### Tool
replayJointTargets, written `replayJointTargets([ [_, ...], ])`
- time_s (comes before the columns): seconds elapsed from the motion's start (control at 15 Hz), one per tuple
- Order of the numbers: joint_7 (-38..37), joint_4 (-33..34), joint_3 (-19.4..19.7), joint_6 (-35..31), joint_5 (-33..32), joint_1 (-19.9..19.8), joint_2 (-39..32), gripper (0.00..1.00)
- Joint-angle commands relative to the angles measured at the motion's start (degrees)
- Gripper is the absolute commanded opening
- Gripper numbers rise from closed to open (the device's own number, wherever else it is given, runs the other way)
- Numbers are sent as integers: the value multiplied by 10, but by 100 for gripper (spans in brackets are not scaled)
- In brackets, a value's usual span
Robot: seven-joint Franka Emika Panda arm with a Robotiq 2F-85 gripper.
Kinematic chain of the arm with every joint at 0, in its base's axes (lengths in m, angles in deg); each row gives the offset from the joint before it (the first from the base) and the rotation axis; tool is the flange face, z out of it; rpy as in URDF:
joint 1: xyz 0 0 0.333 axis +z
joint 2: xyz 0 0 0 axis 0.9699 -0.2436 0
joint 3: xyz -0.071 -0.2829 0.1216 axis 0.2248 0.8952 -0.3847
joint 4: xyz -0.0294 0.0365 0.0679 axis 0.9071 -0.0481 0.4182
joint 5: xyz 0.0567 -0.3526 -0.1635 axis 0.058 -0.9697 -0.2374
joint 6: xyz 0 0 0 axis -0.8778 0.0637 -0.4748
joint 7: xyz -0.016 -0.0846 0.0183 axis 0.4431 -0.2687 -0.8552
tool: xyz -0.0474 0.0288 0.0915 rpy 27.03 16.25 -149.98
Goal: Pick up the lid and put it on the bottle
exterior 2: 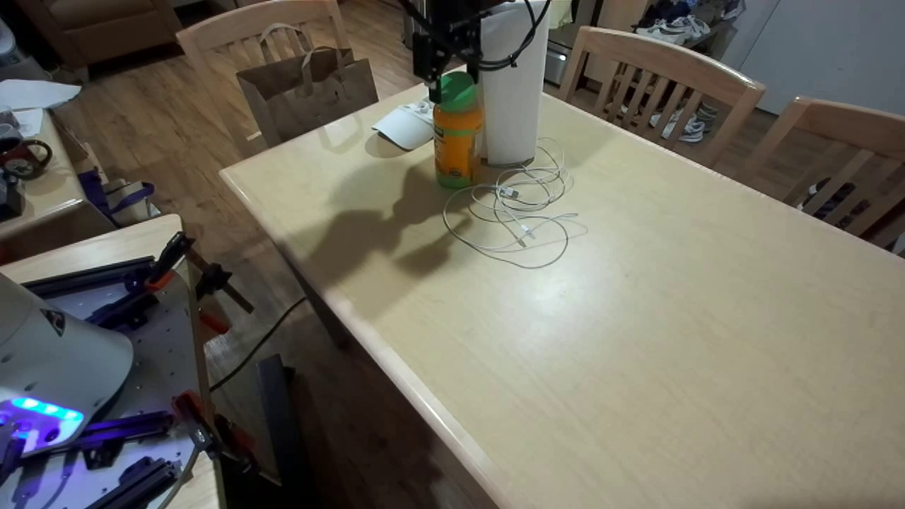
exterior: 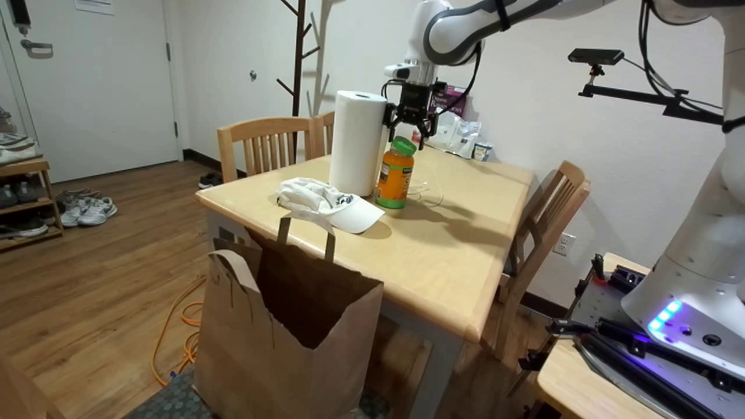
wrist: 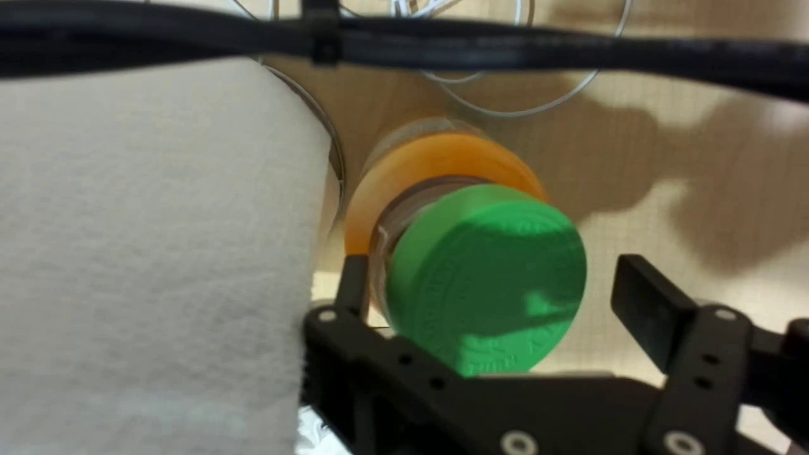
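Note:
The bright green lid (exterior: 404, 145) sits on the mouth of the orange-yellow bottle (exterior: 395, 177), which stands upright on the table beside the tall white cylinder. The lid looks slightly tilted in an exterior view; I cannot tell how firmly it is seated. Both also show in an exterior view, lid (exterior 2: 458, 92) above bottle (exterior 2: 458, 145). In the wrist view the lid (wrist: 486, 284) covers most of the bottle (wrist: 442, 155). My gripper (wrist: 499, 291) is open, pointing down, one finger on each side of the lid. A gap shows at the right finger; the left finger is close to the lid.
The tall white paper roll (exterior: 356, 142) stands right beside the bottle and the left finger. A white cap (exterior: 332, 203) lies in front of it. A thin white cable (exterior 2: 523, 212) lies coiled nearby. A paper bag (exterior: 291, 326) stands before the table; packages (exterior: 457, 134) stand at the back.

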Motion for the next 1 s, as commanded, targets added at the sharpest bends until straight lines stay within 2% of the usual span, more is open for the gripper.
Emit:
replayJointTargets([
  [0.0, 2, 22, -4, 21, -3, -6, -13, 100],
  [0.33, 2, 15, -4, 8, 0, -7, -14, 100],
  [0.67, -24, -30, -5, -142, 7, -9, 1, 100],
  [0.93, -39, -54, -5, -212, 1, -10, 2, 100],
])
